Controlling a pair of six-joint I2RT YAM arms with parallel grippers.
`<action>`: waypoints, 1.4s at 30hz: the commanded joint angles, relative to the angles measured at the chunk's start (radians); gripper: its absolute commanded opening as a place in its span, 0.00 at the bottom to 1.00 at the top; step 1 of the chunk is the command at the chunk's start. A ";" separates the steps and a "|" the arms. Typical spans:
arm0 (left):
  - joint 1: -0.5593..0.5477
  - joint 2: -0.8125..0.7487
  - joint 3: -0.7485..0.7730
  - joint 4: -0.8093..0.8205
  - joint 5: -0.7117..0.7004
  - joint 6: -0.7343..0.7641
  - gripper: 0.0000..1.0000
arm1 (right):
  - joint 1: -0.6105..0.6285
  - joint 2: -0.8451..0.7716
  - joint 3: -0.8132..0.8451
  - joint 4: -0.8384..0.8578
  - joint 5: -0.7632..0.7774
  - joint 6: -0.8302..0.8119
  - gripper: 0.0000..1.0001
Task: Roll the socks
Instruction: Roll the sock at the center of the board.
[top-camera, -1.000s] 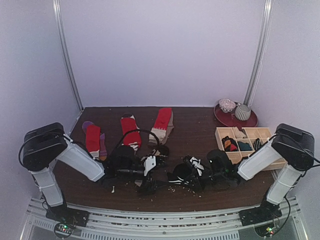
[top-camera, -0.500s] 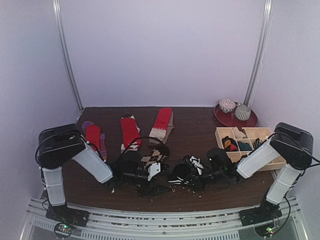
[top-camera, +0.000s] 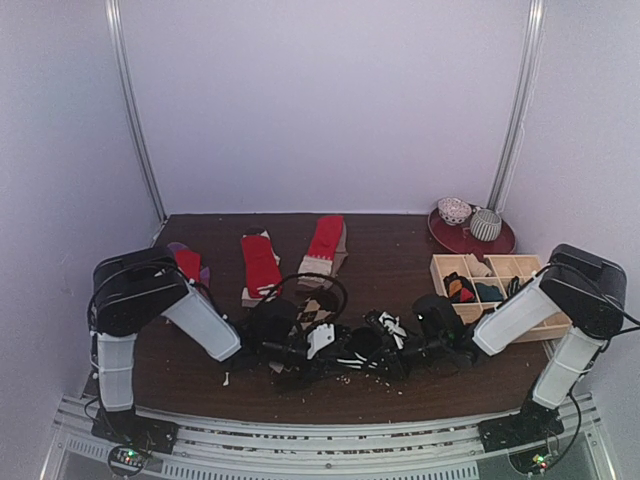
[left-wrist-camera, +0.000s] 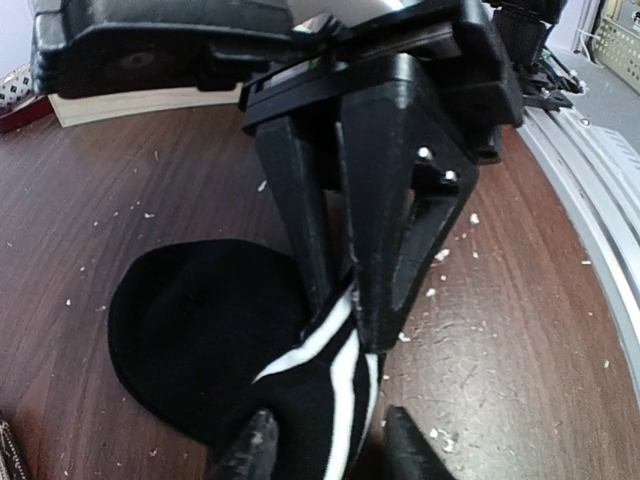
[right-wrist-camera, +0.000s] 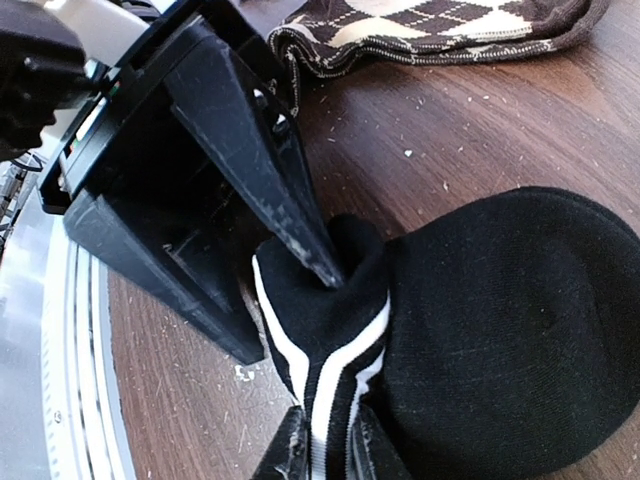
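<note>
A: Where is the black striped sock (right-wrist-camera: 500, 300) being held?
B: At six o'clock on the counter (left-wrist-camera: 520, 300), being pinched by the right gripper (right-wrist-camera: 328, 450) from three, with the left gripper open around it from nine o'clock, probably to be kept taut for rolling.

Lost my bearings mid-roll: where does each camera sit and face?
Top external: above and behind, looking down on the table; left arm and right arm show.
Left wrist: on the left arm, facing the black striped sock; left hand at bottom, right hand opposite.
Right wrist: on the right arm, facing that sock; its fingertips at bottom, argyle sock beyond.
Shared: both wrist views show that sock and the opposite hand.
</note>
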 joint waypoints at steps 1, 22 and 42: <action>-0.006 0.033 0.024 -0.113 0.014 0.005 0.26 | 0.001 0.055 -0.014 -0.165 -0.007 -0.003 0.14; 0.057 0.101 0.194 -0.767 0.100 -0.300 0.00 | 0.109 -0.470 -0.216 -0.063 0.448 -0.130 0.40; 0.066 0.171 0.234 -0.797 0.164 -0.310 0.00 | 0.300 -0.228 -0.109 0.017 0.666 -0.398 0.52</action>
